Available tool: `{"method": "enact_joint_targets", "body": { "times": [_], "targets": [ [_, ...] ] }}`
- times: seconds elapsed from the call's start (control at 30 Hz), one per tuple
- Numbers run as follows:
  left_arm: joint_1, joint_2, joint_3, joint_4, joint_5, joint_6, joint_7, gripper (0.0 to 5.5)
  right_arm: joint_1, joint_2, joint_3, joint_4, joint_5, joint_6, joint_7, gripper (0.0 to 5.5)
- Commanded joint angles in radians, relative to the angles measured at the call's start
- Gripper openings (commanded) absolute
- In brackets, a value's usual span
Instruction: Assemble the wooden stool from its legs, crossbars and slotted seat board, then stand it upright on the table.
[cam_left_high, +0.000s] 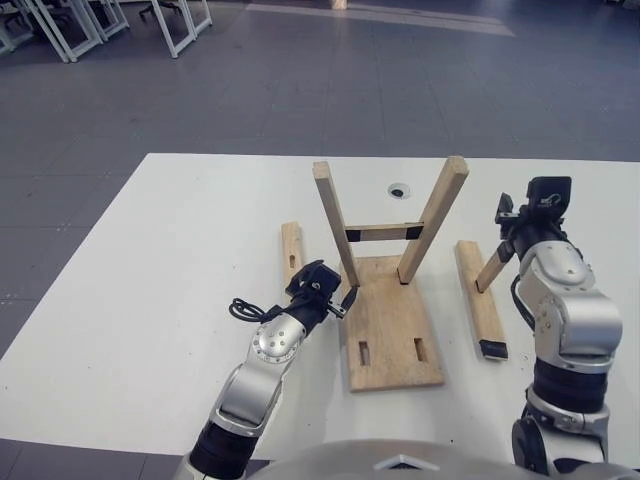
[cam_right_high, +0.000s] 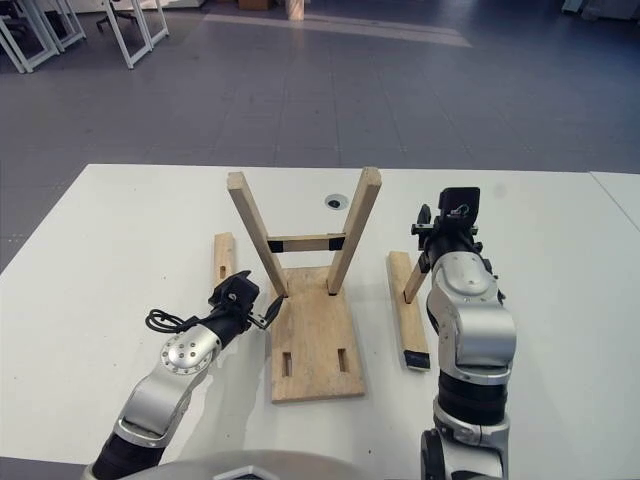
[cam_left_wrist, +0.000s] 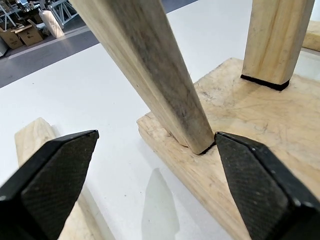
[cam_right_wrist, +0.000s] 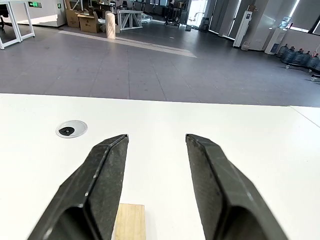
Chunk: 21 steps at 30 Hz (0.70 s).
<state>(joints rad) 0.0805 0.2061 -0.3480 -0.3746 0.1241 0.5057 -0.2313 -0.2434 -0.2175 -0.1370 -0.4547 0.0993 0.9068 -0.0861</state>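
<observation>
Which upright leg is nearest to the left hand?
The left upright leg; its base, slotted into the seat board, sits just ahead of the open left hand.

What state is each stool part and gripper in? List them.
Seat board: flat, near slots empty.
Two legs: standing in far slots, joined by crossbar.
Loose leg: lying flat right of board.
Other loose leg: lying flat left of board.
Short piece: standing in right loose leg.
Left gripper: open around one leg's base.
Right gripper: partly open.
</observation>
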Motion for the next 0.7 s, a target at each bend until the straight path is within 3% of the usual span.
{"method": "enact_joint_targets", "body": {
  "times": [0.03, 0.13, 0.27, 0.37, 0.43, 0.53, 0.7],
  "targets": [
    [-0.018, -0.005, 0.006, 0.026, 0.009, -0.008, 0.005, 4.3, 0.024, 0.027, -0.008, 0.048, 0.0, 0.025, 0.004, 2.11],
    [-0.019, -0.013, 0.005, 0.032, 0.011, -0.01, 0.012, 4.3, -0.057, 0.028, -0.058, 0.017, 0.019, 0.01, 0.001, 2.11],
    [-0.009, -0.024, 0.0, 0.033, 0.012, -0.014, 0.021, 4.3, -0.316, -0.032, -0.155, -0.08, 0.067, -0.013, 0.007, 2.11],
    [0.002, -0.031, -0.003, 0.033, 0.012, -0.019, 0.029, 4.3, -0.354, -0.081, -0.212, -0.209, 0.1, 0.076, 0.03, 2.68],
    [0.017, -0.038, -0.003, 0.03, 0.013, -0.023, 0.043, 4.3, -0.196, -0.09, -0.228, -0.337, 0.143, 0.129, 0.087, 3.12],
    [-0.015, -0.011, 0.018, 0.072, 0.02, -0.053, 0.03, 4.3, 0.251, -0.114, -0.242, -0.534, 0.238, 0.063, 0.298, 3.6],
    [-0.097, 0.042, 0.096, 0.147, 0.009, -0.098, 0.008, 4.3, 0.647, -0.138, -0.244, -0.516, 0.207, -0.167, 0.475, 4.66]
  ]
}}
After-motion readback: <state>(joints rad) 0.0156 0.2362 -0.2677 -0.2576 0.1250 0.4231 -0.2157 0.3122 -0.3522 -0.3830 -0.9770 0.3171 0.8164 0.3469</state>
